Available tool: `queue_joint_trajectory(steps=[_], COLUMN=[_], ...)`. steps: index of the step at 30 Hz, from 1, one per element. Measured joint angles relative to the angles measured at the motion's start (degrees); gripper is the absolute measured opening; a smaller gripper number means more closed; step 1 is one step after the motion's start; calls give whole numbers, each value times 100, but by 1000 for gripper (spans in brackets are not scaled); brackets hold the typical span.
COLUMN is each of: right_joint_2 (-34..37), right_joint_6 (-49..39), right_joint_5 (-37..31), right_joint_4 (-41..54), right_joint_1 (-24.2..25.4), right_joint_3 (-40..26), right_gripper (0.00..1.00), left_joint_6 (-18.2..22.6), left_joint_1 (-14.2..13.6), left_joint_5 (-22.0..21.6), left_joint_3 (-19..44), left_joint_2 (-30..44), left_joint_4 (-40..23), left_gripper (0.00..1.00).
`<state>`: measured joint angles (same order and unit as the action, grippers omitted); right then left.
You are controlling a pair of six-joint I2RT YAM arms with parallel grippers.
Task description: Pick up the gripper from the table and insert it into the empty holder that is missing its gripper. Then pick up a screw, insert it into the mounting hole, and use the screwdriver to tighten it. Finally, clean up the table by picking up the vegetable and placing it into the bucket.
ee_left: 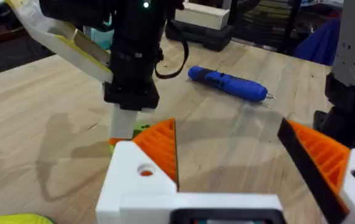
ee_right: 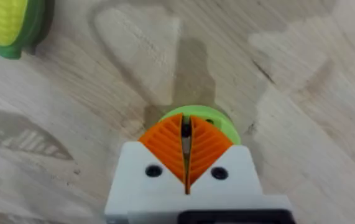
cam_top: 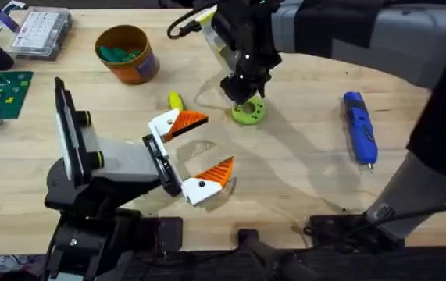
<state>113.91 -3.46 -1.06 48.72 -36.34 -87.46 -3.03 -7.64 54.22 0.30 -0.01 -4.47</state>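
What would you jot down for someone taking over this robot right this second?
Left gripper: open, holding nothing, low over the table's middle.
Right gripper: fingers pressed together, right above the lime-green disc; whether it pinches something small is unclear.
Blue screwdriver: lying untouched on the right.
Toy corn: still on the table, beside the disc.
Orange bucket: back left, something green inside.
Left: screwdriver work, corn into bucket.

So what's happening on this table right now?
The right claw is down over the lime-green disc, its orange pads closed together with something thin pinched between them; what it is can't be told. The left claw hovers open nearby, holding nothing. The blue screwdriver lies untouched on the table, and the yellow vegetable lies on the wood outside the orange bucket.
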Motion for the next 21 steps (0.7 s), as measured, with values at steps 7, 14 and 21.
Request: queue_joint_trajectory(steps=[7,14,21], right_joint_2=[-570,-1343,-1704], right_joint_6=[9,25,49], right_joint_5=[2,2,0], right_joint_4=[335,1113,1856], right_joint_1=[0,0,-106], right_joint_3=[2,-267,-929], right_gripper=[7,7,7], left_joint_6=[0,0,0], left_joint_1=[0,0,0], left_joint_5=[0,1,1], left_joint_3=[0,0,0], left_joint_2=[0,0,0], left_joint_4=[0,0,0], left_gripper=[990,990,990])
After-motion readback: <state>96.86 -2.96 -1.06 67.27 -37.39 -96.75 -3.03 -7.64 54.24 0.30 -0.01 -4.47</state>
